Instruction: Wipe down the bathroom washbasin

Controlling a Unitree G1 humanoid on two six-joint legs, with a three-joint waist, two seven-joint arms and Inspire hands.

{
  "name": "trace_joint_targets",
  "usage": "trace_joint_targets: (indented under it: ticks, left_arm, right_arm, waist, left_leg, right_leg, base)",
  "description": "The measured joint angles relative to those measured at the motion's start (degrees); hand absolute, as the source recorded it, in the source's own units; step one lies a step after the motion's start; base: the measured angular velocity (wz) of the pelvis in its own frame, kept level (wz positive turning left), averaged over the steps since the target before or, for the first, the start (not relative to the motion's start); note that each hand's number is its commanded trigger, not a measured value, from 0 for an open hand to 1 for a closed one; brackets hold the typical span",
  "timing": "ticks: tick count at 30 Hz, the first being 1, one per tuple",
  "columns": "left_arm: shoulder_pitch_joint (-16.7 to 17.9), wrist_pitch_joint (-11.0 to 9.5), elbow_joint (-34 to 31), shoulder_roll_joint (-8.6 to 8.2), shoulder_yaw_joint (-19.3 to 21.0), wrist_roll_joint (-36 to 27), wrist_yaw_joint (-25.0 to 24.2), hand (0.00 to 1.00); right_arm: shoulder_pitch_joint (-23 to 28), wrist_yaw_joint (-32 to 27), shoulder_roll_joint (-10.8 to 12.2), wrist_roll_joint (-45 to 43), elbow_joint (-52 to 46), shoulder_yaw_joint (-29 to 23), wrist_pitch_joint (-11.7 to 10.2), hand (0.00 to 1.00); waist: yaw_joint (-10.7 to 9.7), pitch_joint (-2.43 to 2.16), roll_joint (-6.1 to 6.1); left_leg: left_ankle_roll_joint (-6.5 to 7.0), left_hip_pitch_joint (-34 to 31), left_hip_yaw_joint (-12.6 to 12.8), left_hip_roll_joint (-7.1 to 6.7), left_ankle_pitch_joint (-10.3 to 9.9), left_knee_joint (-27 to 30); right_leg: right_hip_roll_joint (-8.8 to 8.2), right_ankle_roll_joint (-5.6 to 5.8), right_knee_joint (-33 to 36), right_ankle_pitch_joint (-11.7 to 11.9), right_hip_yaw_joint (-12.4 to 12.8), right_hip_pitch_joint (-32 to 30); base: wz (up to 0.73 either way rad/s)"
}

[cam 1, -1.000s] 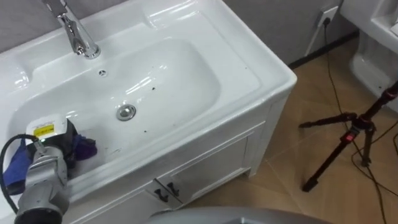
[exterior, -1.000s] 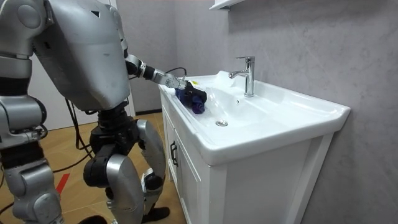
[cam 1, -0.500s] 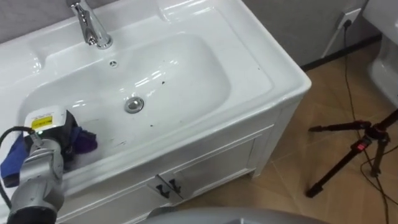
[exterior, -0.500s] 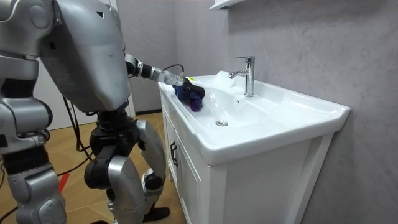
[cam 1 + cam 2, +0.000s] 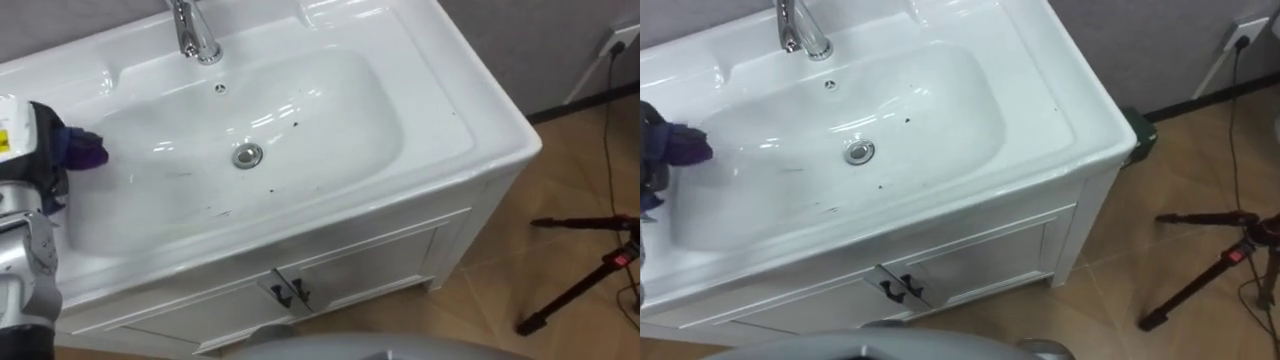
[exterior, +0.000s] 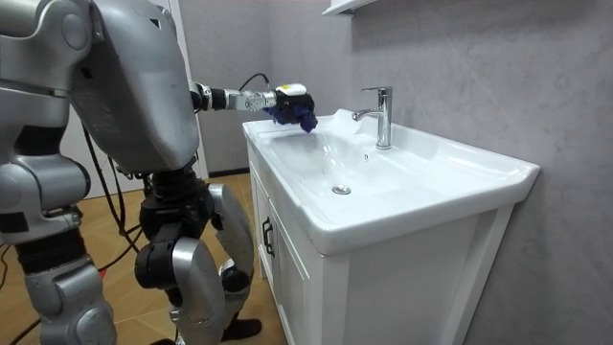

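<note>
Robot at white basin (image 5: pixel 430 120); L hand (image 5: pixel 38 135) clenched round purple cloth (image 5: pixel 82 150), held above rim at 9 o'clock of drain (image 5: pixel 247 155). Best: lower cloth flat, sweep twd 3 o'clock over dark specks (image 5: pixel 295 125) w/ steady pressure

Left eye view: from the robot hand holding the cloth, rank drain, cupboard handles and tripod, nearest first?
From the left robot hand, shut on the cloth:
1. Drain, basin middle.
2. Cupboard handles, below the front.
3. Tripod, floor, far right.
</note>
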Motion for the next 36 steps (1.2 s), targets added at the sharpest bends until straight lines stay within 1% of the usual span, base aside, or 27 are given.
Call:
trace_joint_targets:
  ticks: [4, 5, 6, 7, 11, 12, 16, 17, 20, 23, 27, 30, 31, 34, 36]
  left_arm:
    - [0.0, -0.4, -1.2, 0.03, 0.1, -1.8, 2.2, 1.0]
    - [-0.1, -0.4, -1.4, 0.03, 0.1, -2.1, 2.6, 1.0]
    - [-0.1, -0.6, -1.5, 0.03, 0.1, -2.1, 3.3, 1.0]
    - [-0.1, -0.7, -1.5, 0.03, 0.1, -2.2, 3.5, 1.0]
    - [-0.1, -0.8, -1.6, 0.04, 0.2, -3.1, 4.6, 1.0]
    - [-0.1, -0.8, -1.5, 0.04, 0.2, -3.2, 4.8, 1.0]
    - [0.0, -0.5, -1.5, 0.04, 0.2, -2.9, 5.0, 1.0]
    - [0.2, -0.2, -1.5, 0.04, 0.2, -2.9, 5.0, 1.0]
    - [1.3, 0.0, -1.5, 0.04, 0.4, -3.2, 5.0, 1.0]
    - [2.5, 0.1, -1.5, 0.04, 0.9, -3.4, 5.2, 1.0]
    - [4.0, 0.1, -1.4, 0.03, 1.7, -3.6, 5.5, 1.0]
    - [4.1, 0.1, -1.4, 0.03, 1.9, -3.4, 5.6, 1.0]
    - [4.1, 0.2, -1.4, 0.03, 1.9, -3.4, 5.7, 1.0]
    - [4.9, 0.2, -1.4, 0.03, 2.2, -3.4, 5.7, 1.0]
    - [4.9, 0.2, -1.4, 0.03, 2.4, -3.4, 5.8, 1.0]
  right_arm:
    - [0.1, 0.1, 0.2, 0.0, 0.1, 0.0, 0.0, 0.0]
    - [0.1, 0.0, 0.2, 0.0, 0.1, 0.0, 0.0, 0.0]
    - [0.2, 0.0, 0.2, 0.0, 0.1, 0.0, 0.0, 0.0]
    - [0.2, 0.0, 0.2, 0.0, 0.1, 0.0, 0.0, 0.0]
    - [0.6, 0.4, 0.2, 0.0, 0.1, 0.0, 0.0, 0.0]
    - [0.8, 0.6, 0.2, 0.0, 0.1, -0.1, 0.1, 0.0]
    - [1.2, 0.7, 0.1, 0.0, 0.1, -0.1, 0.3, 0.0]
    - [1.2, 0.7, 0.1, 0.0, 0.1, -0.1, 0.4, 0.0]
    - [1.1, 0.7, 0.1, 0.2, 0.1, -0.1, 0.6, 0.0]
    - [1.1, 0.6, 0.1, 0.2, 0.1, -0.1, 0.8, 0.0]
    - [1.1, 0.5, 0.0, 0.2, 0.1, -0.1, 0.7, 0.0]
    - [1.1, 0.5, 0.1, 0.2, 0.1, -0.1, 0.7, 0.0]
    - [1.1, 0.6, 0.1, 0.2, 0.1, -0.1, 0.7, 0.0]
    - [1.0, 0.6, 0.1, 0.2, 0.0, -0.1, 0.7, 0.0]
    - [1.1, 0.6, 0.1, 0.2, 0.0, -0.1, 0.7, 0.0]
  waist:
    - [0.1, 0.12, -0.22]
    - [0.1, 0.03, -0.04]
    - [0.0, 0.04, -0.02]
    - [0.1, 0.19, -0.26]
    - [0.1, 0.1, -0.02]
    - [0.1, 0.17, -0.15]
    - [0.5, 0.04, 0.01]
    - [0.5, -0.07, 0.17]
    - [0.6, -0.21, 0.27]
    - [0.6, -0.23, 0.27]
    - [1.3, -0.21, 0.25]
    - [1.9, -0.23, 0.39]
    - [2.0, -0.17, 0.24]
    - [2.1, -0.3, 0.22]
    - [2.0, -0.3, 0.18]
  left_leg:
    - [0.01, 0.0, 0.0, -0.19, 0.0, 0.0]
    - [0.01, 0.0, 0.0, -0.19, 0.0, 0.0]
    - [0.01, 0.0, 0.0, -0.18, 0.0, 0.0]
    - [0.01, 0.0, 0.0, -0.18, 0.0, 0.0]
    - [0.01, 0.0, 0.0, -0.18, 0.0, -0.1]
    - [0.01, 0.0, 0.0, -0.19, 0.0, -0.1]
    - [0.01, 0.0, 0.2, -0.18, 0.0, -0.1]
    - [0.01, 0.1, 0.2, -0.18, 0.0, -0.1]
    - [0.01, 0.2, 0.3, -0.19, 0.0, -0.2]
    - [0.01, 0.3, 0.0, -0.23, 0.0, -0.3]
    - [0.01, 1.2, 0.0, -0.31, 0.0, -0.9]
    - [0.09, 1.3, -0.1, -0.36, 0.1, -1.0]
    - [0.12, 1.2, -0.1, -0.39, 0.1, -1.0]
    - [0.25, 1.2, -0.2, -0.63, 0.3, -1.1]
    - [0.35, 1.1, -0.6, -0.98, 0.4, -1.4]
  right_leg:
    - [-0.19, 0.09, -0.1, 0.0, 0.0, 0.1]
    - [-0.17, 0.09, -0.2, 0.0, 0.0, 0.1]
    - [-0.16, 0.08, -0.2, 0.0, 0.0, 0.1]
    - [-0.15, 0.08, -0.2, 0.0, 0.0, 0.1]
    - [-0.13, 0.08, -0.5, 0.0, 0.1, 0.1]
    - [-0.14, 0.08, -0.5, 0.0, 0.1, 0.1]
    - [-0.13, 0.08, -0.5, 0.0, 0.2, 0.1]
    - [-0.14, 0.08, -0.5, 0.0, 0.2, 0.1]
    - [-0.11, 0.08, -0.4, 0.0, 0.1, 0.1]
    - [-0.09, 0.08, -0.3, 0.0, 0.0, 0.2]
    - [-0.22, 0.08, -0.3, 0.0, 0.0, 0.8]
    - [-0.25, 0.08, -0.3, 0.0, 0.0, 0.9]
    - [-0.28, 0.09, -0.3, 0.0, 0.0, 0.9]
    - [-0.46, 0.15, -0.3, -0.1, -0.1, 0.9]
    - [-0.73, 0.27, -0.3, -0.1, -0.5, 0.9]
  base:
    - [0.03]
    - [0.0]
    - [0.0]
    - [0.0]
    - [0.0]
    - [0.0]
    - [0.0]
    - [0.0]
    - [0.0]
    - [0.01]
    - [0.0]
    - [0.0]
    - [0.03]
    - [0.04]
    - [0.08]
